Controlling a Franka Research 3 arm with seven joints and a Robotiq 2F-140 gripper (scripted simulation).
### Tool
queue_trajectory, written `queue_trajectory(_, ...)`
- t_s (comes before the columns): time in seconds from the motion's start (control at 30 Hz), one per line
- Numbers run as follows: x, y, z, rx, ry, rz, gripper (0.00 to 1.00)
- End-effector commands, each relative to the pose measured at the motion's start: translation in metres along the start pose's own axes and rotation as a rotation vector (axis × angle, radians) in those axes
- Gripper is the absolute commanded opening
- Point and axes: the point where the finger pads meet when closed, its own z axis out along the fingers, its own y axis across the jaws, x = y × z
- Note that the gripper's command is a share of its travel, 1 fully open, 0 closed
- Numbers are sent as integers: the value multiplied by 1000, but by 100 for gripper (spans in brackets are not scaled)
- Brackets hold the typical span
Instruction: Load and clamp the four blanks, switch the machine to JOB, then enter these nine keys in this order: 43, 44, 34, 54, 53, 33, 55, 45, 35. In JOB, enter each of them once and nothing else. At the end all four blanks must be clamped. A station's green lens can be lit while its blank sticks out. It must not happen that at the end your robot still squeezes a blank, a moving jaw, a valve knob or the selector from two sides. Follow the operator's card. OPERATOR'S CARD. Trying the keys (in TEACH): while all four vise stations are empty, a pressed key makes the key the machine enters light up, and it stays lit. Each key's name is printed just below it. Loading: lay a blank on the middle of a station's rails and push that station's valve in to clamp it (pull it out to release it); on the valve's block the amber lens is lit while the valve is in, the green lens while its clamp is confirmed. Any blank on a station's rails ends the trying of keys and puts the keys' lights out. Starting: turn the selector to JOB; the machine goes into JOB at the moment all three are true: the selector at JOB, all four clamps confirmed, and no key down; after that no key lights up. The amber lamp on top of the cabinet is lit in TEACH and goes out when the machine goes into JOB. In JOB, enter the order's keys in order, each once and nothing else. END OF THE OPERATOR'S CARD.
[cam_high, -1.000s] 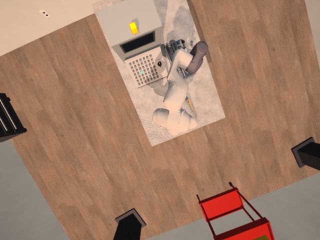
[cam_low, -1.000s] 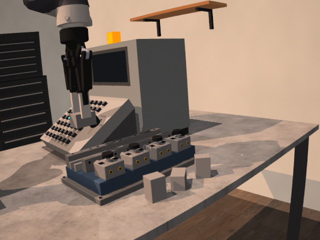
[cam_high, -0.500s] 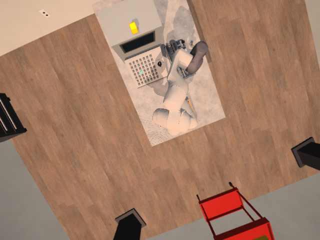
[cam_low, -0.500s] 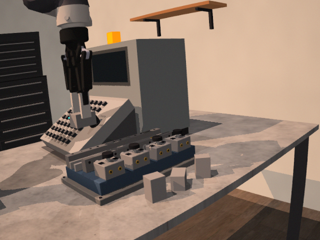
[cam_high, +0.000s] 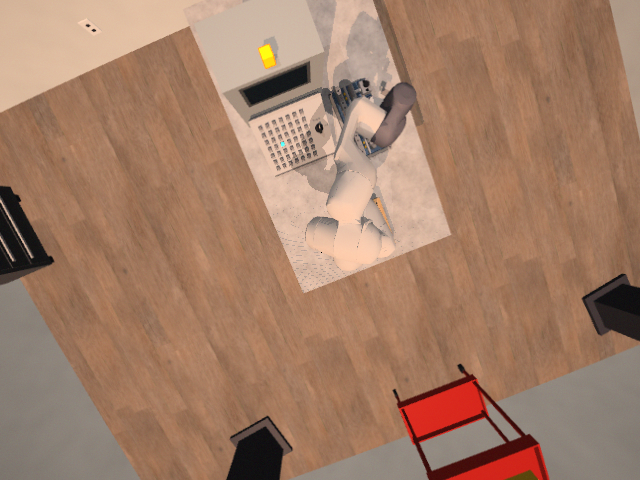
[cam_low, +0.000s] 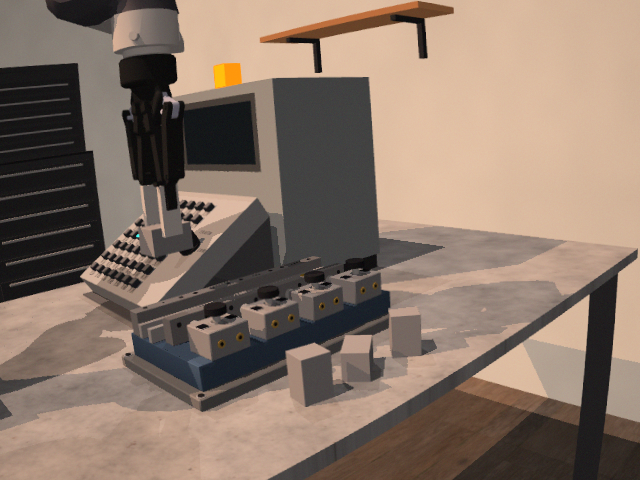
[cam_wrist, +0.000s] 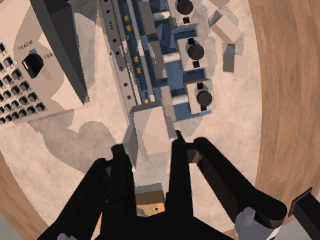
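Tool: the tool (cam_low: 160, 229) (cam_wrist: 151, 130) points down, its fingers closed on the sides of one pale grey blank.
Held blank: this blank (cam_low: 166, 241) (cam_wrist: 151, 129) is between the fingertips, off the desk (cam_high: 413, 191) (cam_low: 129, 444) (cam_wrist: 235, 110); in the wrist view it overlaps the near end of the vise row.
Other blanks: three blanks (cam_low: 309, 377) (cam_wrist: 226, 28) stand apart on the desk, beside the valve side of the vise row.
Vise row: four stations sit side by side on a blue base (cam_low: 168, 359) (cam_wrist: 175, 80), each valve block topped by a black knob (cam_low: 215, 309) (cam_wrist: 195, 51).
Key panel: the sloped panel (cam_high: 326, 149) (cam_low: 173, 279) (cam_wrist: 17, 35) carries rows of dark keys; one key (cam_high: 282, 144) (cam_low: 138, 235) glows cyan, its name too small to read.
Selector: the black selector (cam_high: 318, 127) (cam_low: 192, 243) (cam_wrist: 33, 65) is on the panel beside the keys; I cannot tell its setting for certain.
Lamp: the amber lamp (cam_high: 266, 55) (cam_low: 227, 75) is lit on top of the cabinet (cam_high: 253, 28) (cam_low: 325, 170), so the machine is in TEACH.
Screen: the cabinet's screen (cam_high: 276, 83) (cam_low: 221, 134) is dark.
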Motion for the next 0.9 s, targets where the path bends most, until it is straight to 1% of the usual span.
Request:
queue_trajectory(0.0,0,0,0,-1,2,-6,0)
queue_trajectory(0.43,0,0,5,1,4,-11,0)
queue_trajectory(0.87,1,0,22,1,4,-11,0)
